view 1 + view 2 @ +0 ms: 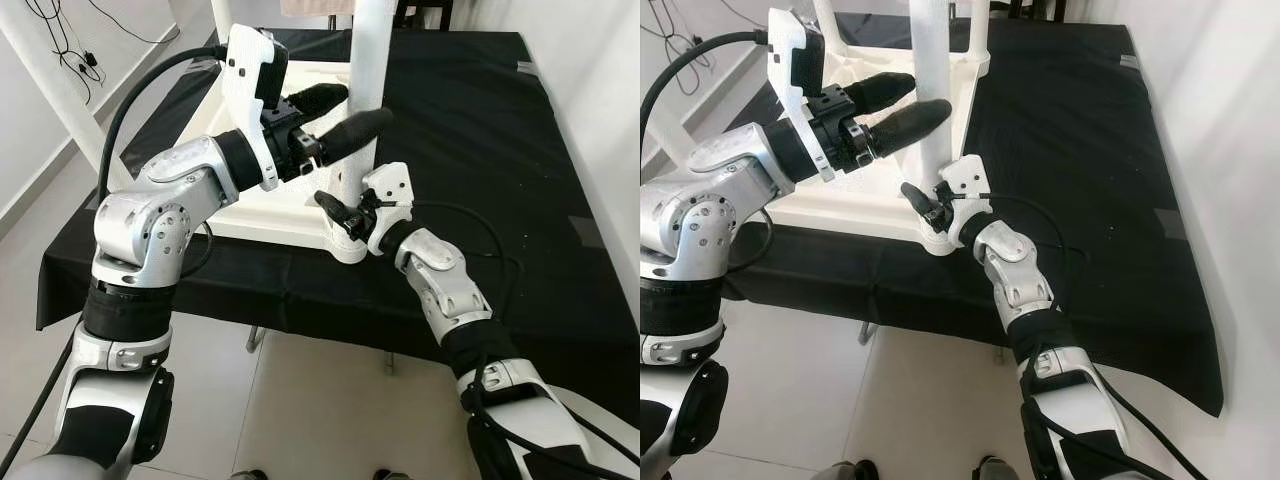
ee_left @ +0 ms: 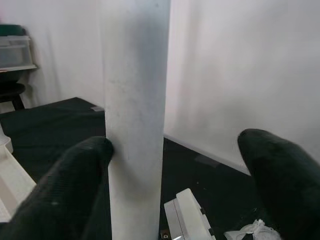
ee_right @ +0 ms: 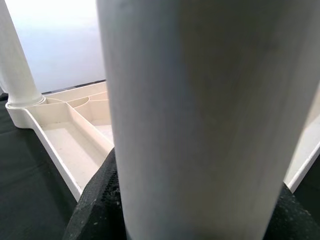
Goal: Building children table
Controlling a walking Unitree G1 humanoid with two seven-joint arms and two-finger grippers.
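Leg (image 1: 368,60) upright, both grippers around it

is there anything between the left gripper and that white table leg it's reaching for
Nothing visible does. The left gripper is open with the white leg already between its fingers, one finger touching it. The right gripper is lower down, at the leg's base on the upturned tabletop.

White leg (image 1: 372,60) upright on tabletop (image 1: 270,215)
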